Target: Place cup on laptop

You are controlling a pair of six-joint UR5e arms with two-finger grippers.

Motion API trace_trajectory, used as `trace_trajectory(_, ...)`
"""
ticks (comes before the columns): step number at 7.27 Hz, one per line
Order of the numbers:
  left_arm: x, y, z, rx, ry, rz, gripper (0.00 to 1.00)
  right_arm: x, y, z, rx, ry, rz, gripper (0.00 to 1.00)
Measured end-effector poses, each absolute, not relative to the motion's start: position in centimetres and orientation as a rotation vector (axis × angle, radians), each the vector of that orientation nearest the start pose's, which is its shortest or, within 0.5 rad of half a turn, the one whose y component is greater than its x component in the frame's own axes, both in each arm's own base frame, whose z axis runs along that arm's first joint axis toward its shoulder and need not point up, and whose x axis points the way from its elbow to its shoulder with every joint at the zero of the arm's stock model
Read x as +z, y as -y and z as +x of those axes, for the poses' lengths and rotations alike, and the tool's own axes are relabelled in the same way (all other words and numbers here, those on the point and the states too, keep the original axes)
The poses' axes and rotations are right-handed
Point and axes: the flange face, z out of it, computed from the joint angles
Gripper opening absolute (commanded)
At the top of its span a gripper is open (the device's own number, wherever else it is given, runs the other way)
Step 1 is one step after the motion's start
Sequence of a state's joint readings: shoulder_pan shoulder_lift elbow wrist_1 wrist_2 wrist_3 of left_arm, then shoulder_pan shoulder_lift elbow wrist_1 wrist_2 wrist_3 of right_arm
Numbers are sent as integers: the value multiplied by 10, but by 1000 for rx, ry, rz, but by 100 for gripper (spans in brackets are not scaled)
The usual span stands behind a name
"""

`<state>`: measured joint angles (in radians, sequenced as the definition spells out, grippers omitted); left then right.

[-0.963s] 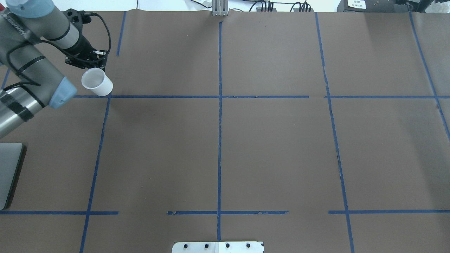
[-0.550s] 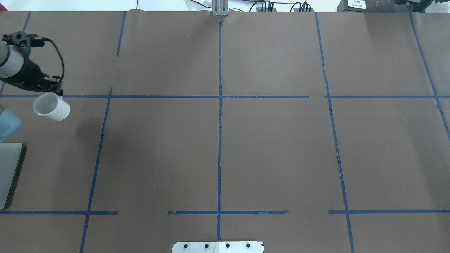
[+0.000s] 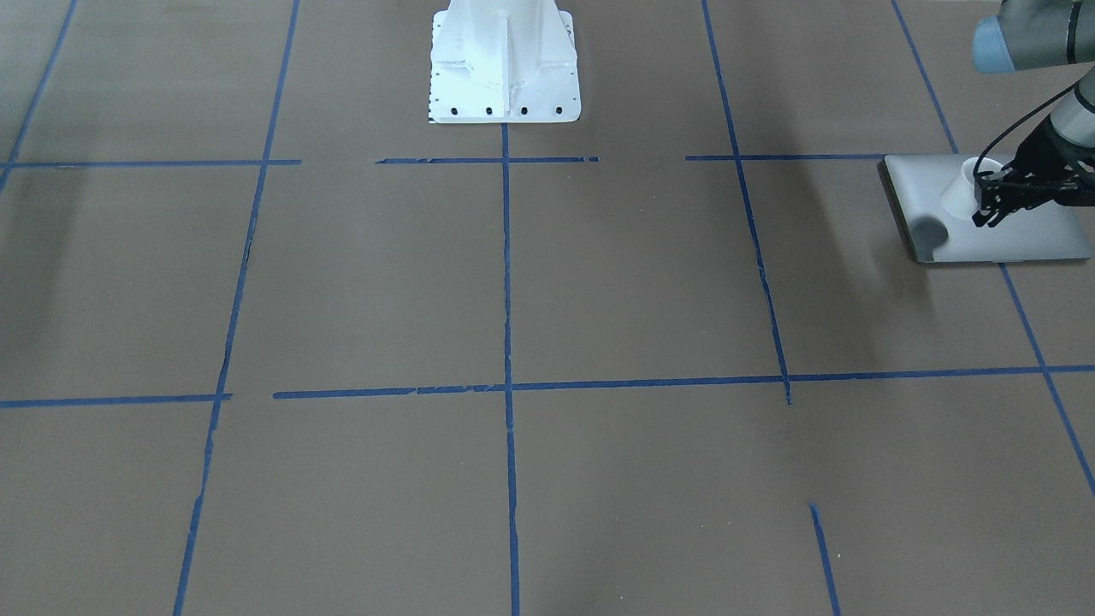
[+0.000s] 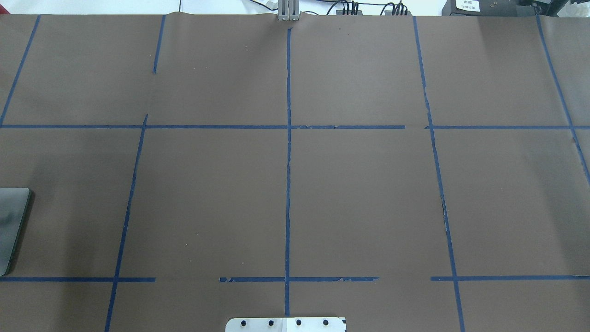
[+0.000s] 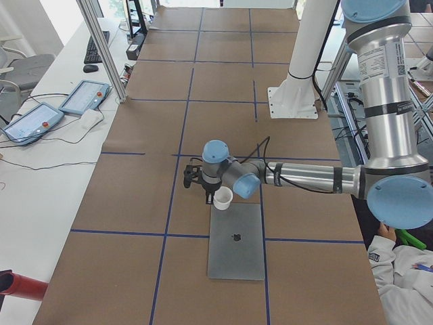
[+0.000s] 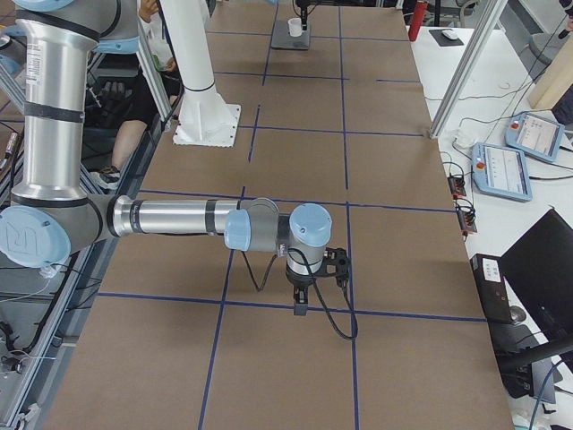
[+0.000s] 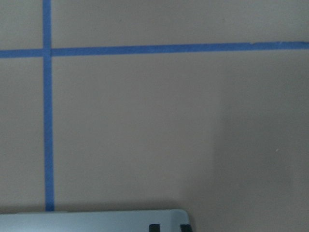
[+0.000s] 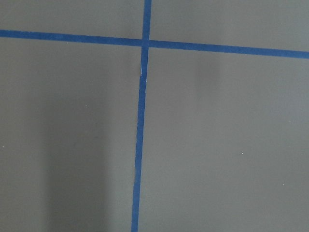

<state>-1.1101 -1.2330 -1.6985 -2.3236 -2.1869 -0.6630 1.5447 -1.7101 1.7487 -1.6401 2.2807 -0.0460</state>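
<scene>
The small white cup (image 3: 960, 193) hangs in my left gripper (image 3: 984, 204), which is shut on its rim. The cup is over the part of the silver-grey laptop (image 3: 1009, 235) away from the robot's side, and its shadow falls on the lid. In the exterior left view the cup (image 5: 222, 197) is at the far end of the laptop (image 5: 237, 250), with its dark logo in view. The overhead view shows only the laptop's edge (image 4: 11, 221); the left wrist view shows its corner (image 7: 87, 221). My right gripper (image 6: 300, 307) points down over bare table; I cannot tell whether it is open.
Brown paper with a blue tape grid (image 4: 288, 184) covers the table. The white robot base (image 3: 505, 68) stands at the middle of the robot's side. Teach pendants (image 5: 84, 97) lie on a side bench, and a person sits near the left arm's base (image 5: 399, 271).
My left arm carried the cup leftward and toward the robot's side, out of the overhead view. A shadow now lies on the laptop's edge there.
</scene>
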Motion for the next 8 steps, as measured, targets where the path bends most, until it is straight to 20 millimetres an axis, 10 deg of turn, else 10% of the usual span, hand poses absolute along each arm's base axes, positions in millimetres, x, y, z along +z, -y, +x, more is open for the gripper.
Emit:
trace_trajectory(5, 723, 338, 78, -52, -782, 119, 4, 647, 432, 57, -58, 710, -23, 100)
trace_trajectory(6, 721, 340, 79, -57, -786, 121, 63, 647, 432, 57, -58, 710, -22, 100)
trace_trajectory(7, 720, 342, 81, -56, -788, 122, 100, 647, 432, 57, -58, 710, -22, 100)
trace_trajectory(8, 720, 342, 81, -53, -788, 124, 100, 647, 432, 57, -58, 710, -23, 100)
